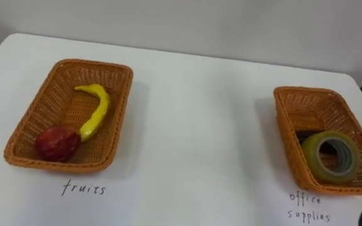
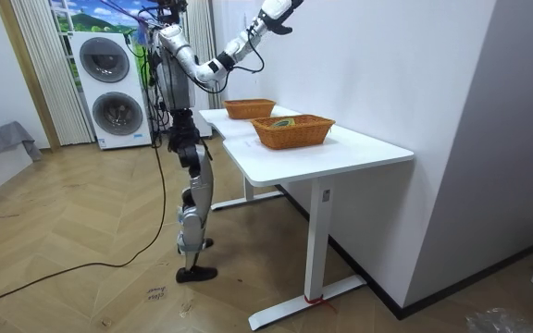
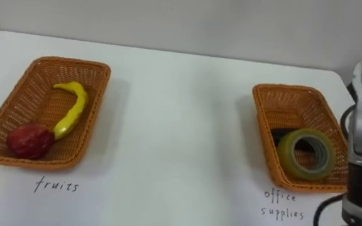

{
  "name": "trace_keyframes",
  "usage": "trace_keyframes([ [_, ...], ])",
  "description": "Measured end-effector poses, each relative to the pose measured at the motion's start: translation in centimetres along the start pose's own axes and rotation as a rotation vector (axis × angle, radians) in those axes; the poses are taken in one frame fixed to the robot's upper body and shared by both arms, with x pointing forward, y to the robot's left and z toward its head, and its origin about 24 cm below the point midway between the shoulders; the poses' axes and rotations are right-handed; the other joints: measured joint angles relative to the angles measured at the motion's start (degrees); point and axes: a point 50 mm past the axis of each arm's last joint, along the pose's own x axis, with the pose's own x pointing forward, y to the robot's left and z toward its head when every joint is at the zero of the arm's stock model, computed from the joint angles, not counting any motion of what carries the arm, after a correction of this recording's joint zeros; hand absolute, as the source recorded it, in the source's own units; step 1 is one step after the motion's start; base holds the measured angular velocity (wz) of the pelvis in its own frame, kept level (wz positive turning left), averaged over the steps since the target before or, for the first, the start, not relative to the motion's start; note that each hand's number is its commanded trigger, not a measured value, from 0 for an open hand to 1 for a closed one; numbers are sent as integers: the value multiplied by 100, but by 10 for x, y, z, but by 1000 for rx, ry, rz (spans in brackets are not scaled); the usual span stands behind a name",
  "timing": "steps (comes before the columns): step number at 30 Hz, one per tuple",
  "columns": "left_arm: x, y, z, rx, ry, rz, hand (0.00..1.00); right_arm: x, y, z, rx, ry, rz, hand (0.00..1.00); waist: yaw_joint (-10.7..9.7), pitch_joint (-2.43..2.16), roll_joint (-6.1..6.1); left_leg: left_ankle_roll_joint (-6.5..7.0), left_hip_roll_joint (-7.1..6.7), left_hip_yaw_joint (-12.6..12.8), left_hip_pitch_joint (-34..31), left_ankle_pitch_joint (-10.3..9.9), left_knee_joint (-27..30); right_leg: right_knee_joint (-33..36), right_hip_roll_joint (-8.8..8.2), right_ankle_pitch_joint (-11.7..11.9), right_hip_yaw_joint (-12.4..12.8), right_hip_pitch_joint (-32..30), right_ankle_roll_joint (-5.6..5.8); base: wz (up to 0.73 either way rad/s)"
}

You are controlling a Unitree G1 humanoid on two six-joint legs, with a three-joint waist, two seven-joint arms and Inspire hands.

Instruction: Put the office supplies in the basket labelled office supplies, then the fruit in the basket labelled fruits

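Right hand [image 2: 280, 11] high above the white table [image 2: 340, 148], arm outstretched, open.

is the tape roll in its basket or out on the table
In. The tape roll rests inside the right wicker basket, walls all around it.

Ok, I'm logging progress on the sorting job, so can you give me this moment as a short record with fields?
fruits basket: holds a banana and a red fruit
office supplies basket: holds a tape roll, with a dark item partly behind it
table: white, with a handwritten label in front of each basket
right hand: raised high above the table
status: every item seen lies in a basket
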Motion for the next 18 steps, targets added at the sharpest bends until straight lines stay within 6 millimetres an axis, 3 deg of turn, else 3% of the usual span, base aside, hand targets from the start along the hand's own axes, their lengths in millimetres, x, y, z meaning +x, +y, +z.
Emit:
trace_keyframes([
  [5, -3, 4, -12, -18, 24, 15, 0, -16, -38, -25, -48, 79, -173, 0, -301, -13, 0, -3, 55, 112, 29, -22, -17, 8, 19, 1, -1, -29, -2, -12],
  [8, -4, 6, -21, -34, 53, 22, 0, -23, -59, -37, -64, 121, -291, 0, -315, -1, 44, -16, 73, 226, 92, -43, -29, 7, 41, 3, 24, -23, -5, -19],
  [14, -8, 6, -35, -106, 106, 50, 0, -57, -93, -66, -16, 287, -491, 0, -521, -11, 121, -36, 87, 306, 116, -76, -66, 9, 64, 4, 14, -12, -7, -9],
  [18, -8, 9, -37, -106, 112, 78, 0, -88, -119, -89, 9, 430, -645, 0, -602, -3, 101, -36, 86, 305, 129, -80, -72, 0, 62, 4, 6, -6, -8, -1],
])
